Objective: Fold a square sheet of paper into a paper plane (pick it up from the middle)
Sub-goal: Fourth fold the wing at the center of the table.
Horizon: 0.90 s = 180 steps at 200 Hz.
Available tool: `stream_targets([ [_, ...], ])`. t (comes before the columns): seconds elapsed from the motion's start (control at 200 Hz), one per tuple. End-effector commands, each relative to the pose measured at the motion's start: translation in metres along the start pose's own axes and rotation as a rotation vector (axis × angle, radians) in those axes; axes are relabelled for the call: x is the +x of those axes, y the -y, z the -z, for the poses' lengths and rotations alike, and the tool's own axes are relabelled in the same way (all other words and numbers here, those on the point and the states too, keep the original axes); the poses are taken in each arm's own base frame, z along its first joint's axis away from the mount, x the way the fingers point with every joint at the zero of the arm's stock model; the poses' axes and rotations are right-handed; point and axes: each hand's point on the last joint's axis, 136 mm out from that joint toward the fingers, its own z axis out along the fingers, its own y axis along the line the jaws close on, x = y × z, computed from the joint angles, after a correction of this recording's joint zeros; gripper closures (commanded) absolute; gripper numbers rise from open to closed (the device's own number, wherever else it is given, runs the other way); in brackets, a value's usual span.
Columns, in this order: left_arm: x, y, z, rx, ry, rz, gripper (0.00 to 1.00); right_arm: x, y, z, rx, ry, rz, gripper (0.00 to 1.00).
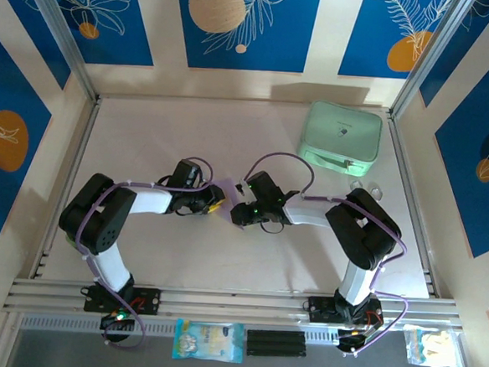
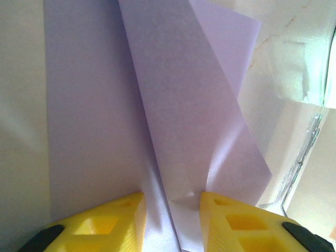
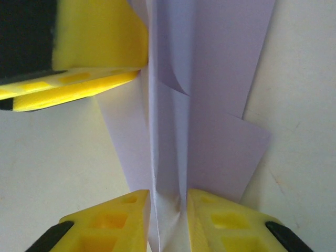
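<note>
The sheet of paper (image 1: 230, 187) lies near the middle of the pale table (image 1: 164, 136), creased into a narrow lilac shape with a raised centre ridge. Bare tabletop runs open around it. The nearest other thing, a mint-green rounded case (image 1: 340, 138), sits well apart toward the far right corner. The metal rail (image 1: 236, 299) along the near edge is also well clear.

From my left wrist, one long edge of the paper runs straight away from me. A slanted flap crosses over it and ends in a sharp corner on the right. From my right wrist, the ridge stands upright between flat wings whose stepped, angled edges lie on the table to the right. The paper is thin and matte, with a soft sheen along the creases. My fingers are yellow plastic with hollow cells.

My arms are bent with elbows out and forearms pointing inward, so the grippers face each other across the paper. My left gripper (image 1: 219, 201) has its jaws at a narrow gap with both fingers on one side of the ridge. My right gripper (image 1: 237, 211) straddles the ridge from the opposite end, the fold touching both fingers (image 3: 210, 220). Whether the right one is pinching the ridge or merely bracketing it, I cannot tell. In my right wrist view, one left finger (image 3: 97, 47) touches the side of the ridge.
</note>
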Motion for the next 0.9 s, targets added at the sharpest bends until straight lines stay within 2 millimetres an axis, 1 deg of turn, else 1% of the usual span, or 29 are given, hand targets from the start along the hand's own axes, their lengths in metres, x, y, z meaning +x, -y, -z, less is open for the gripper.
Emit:
stream_targets([
  [0.0,0.011,-0.017,-0.005,-0.062,-0.038,0.012,0.65,0.002,0.003,0.004,0.051,-0.017,-0.022,0.73],
  [0.16,0.010,-0.017,-0.004,-0.066,-0.036,0.011,0.64,0.003,0.000,0.001,0.043,-0.025,-0.026,0.75],
  [0.42,0.010,-0.014,-0.001,-0.062,-0.027,0.006,0.65,0.003,-0.002,-0.001,0.007,-0.026,-0.040,0.84],
  [0.65,0.006,-0.010,0.006,-0.058,0.000,-0.004,0.67,0.005,0.000,-0.002,-0.058,-0.015,-0.075,0.88],
  [0.79,0.003,-0.001,0.014,-0.036,0.028,-0.016,0.67,0.008,0.002,-0.001,-0.106,-0.011,-0.111,0.90],
  [0.895,0.000,0.010,0.019,0.011,0.050,-0.032,0.67,0.012,0.005,-0.001,-0.141,-0.011,-0.146,0.91],
])
